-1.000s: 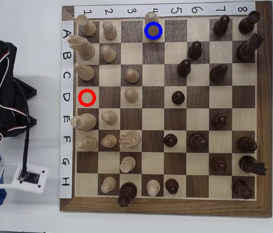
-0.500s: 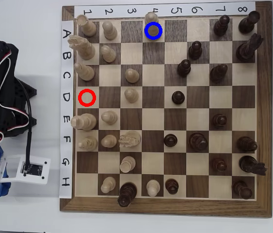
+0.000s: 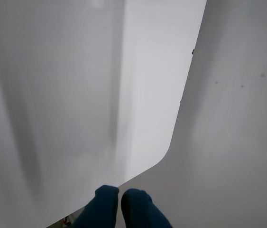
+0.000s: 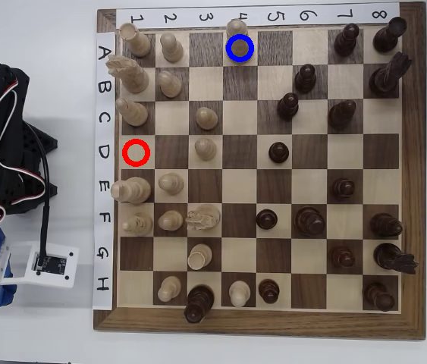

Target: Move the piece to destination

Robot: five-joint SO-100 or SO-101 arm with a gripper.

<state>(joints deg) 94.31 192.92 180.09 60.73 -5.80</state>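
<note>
In the overhead view the piece [image 4: 237, 34], pale tan with a round knob head, stands on the destination [image 4: 240, 48], the light square in row A, column 4, ringed in blue. My gripper [image 3: 120, 202] shows in the wrist view as two blue fingertips [image 3: 105, 205] pressed together with nothing between them, over the white table's rounded corner. The arm [image 4: 4, 163] sits off the board's left side in the overhead view, far from the piece.
A red ring [image 4: 136, 152] marks a bare square in row D, column 1. Several pale pieces fill the chessboard's [image 4: 262, 324] left columns and dark pieces [image 4: 277, 152] the right. The white wrist camera housing [image 4: 45, 265] lies beside row G.
The wrist camera housing shifted slightly up and turned a second ago, then stayed still. No piece on the board moved.
</note>
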